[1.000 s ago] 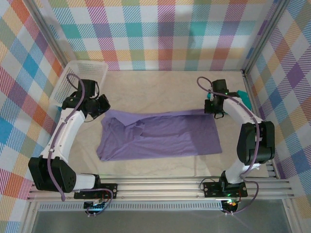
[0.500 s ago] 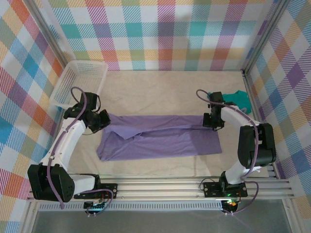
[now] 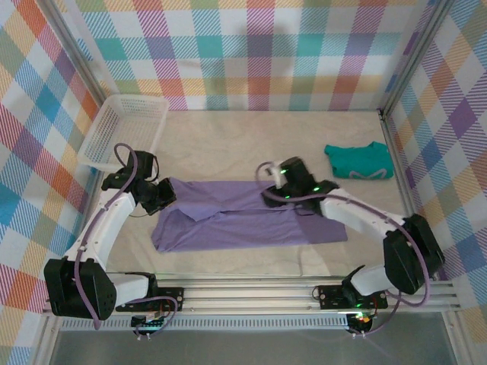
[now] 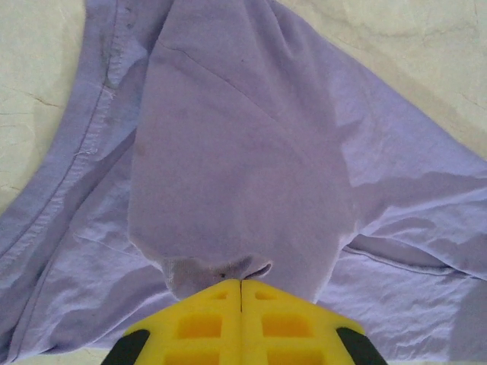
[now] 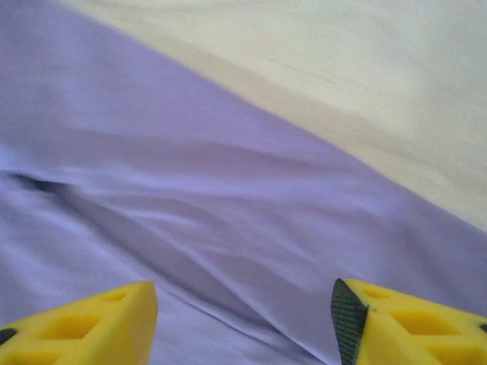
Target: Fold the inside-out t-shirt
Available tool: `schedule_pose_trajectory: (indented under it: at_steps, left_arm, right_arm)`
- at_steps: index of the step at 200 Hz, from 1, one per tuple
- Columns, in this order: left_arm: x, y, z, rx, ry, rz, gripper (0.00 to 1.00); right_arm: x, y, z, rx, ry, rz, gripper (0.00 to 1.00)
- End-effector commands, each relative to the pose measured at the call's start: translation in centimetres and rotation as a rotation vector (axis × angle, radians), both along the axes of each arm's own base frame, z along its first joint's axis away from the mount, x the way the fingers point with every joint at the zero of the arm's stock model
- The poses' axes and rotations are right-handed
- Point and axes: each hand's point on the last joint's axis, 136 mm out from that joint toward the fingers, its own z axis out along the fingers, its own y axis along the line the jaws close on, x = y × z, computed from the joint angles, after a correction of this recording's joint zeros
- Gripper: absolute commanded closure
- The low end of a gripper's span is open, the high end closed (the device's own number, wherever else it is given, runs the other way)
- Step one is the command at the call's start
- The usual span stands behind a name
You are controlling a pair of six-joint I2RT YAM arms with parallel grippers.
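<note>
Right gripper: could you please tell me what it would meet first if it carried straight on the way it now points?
Most likely the lavender t-shirt: the open right gripper points straight at its fabric, with nothing between them. How close it is remains unclear.

Left arm [image 3: 105,219], right arm [image 3: 358,217]: white links, black joints, purple cables; pincer pads [image 4: 198,327] yellow.

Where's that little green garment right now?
In the top view, the teal garment lies far right on the table, apart from the purple t-shirt.
</note>
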Motion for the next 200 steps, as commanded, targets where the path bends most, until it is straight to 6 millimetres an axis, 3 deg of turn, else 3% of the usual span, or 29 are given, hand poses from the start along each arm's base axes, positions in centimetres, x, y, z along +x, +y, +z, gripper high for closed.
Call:
schedule_pose_trajectory:
  at_steps: [1, 28, 50, 67, 116, 137, 176, 200]
  left_arm:
    - [1.0, -0.6, 1.3, -0.041, -0.030, -0.007, 1.00]
    - [1.0, -0.6, 1.3, -0.046, -0.026, -0.013, 1.00]
    - [1.0, -0.8, 1.3, -0.049, -0.027, -0.023, 1.00]
    - [1.0, -0.9, 1.1, -0.055, -0.024, -0.030, 1.00]
    - [1.2, -1.0, 1.1, -0.057, -0.024, -0.036, 1.00]
    - [1.2, -0.9, 1.2, -0.056, -0.023, -0.037, 1.00]
    - [1.4, -0.5, 1.2, -0.051, -0.023, -0.027, 1.00]
    - [1.5, -0.3, 1.1, -0.050, -0.023, -0.021, 1.00]
  right_arm:
    - [-2.1, 9.6, 0.9, 0.122, -0.116, 0.225, 0.30]
    - [-3.0, 16.5, 0.2, 0.130, -0.211, 0.286, 0.14]
    - [-3.1, 19.8, -0.5, 0.108, -0.301, 0.307, 0.00]
    - [-3.0, 21.6, -1.0, 0.074, -0.370, 0.304, 0.00]
    - [-2.1, 23.1, -2.9, -0.011, -0.512, 0.214, 0.00]
    - [-0.8, 23.0, -3.4, -0.041, -0.547, 0.140, 0.00]
    - [0.6, 22.1, -2.2, -0.060, -0.620, 0.046, 0.00]
    - [0.8, 20.2, -1.3, -0.107, -0.641, -0.001, 0.06]
